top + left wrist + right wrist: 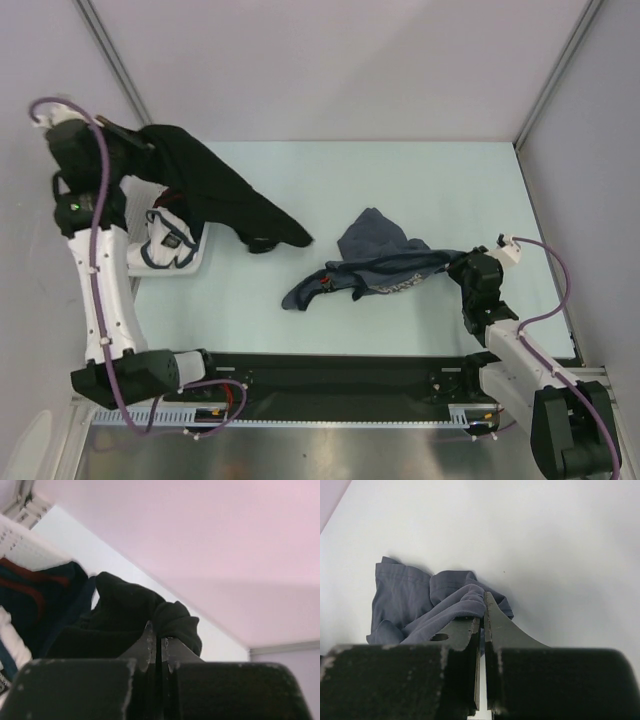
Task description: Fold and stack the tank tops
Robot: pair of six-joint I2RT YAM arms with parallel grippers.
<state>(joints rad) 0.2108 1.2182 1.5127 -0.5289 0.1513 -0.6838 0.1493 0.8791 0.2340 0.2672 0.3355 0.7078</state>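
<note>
Near the middle of the pale table (pixel 420 170): slate blue-grey tank top (pixel 372 255), crumpled in a loose heap, with darker trim along its edges and pale lettering on a fold toward the near side; one rumpled flap raised toward the far side, a narrow tail trailing left; right end drawn out into a taut strand, running to the right gripper (pixel 464 268); seen from the right wrist, fingers (pixel 457 630) clenched on a bunched ridge of that cloth, with only a thin slit between them.

To the far left: black tank top (pixel 215 185), plain and larger, lifted at one end; pinched in the left gripper (pixel 156 630), jaws pressed together on a gathered lump of the fabric; remainder draped down over the far side of a white basket (pixel 196 262) and out over the table, its lower end hanging loose, apart from the blue-grey top.

In the basket, beside the left arm: a white garment with dark blue trim (pixel 160 240); under the black cloth, a dark navy garment with red stripes (pixel 35 585), partly hidden.
</note>
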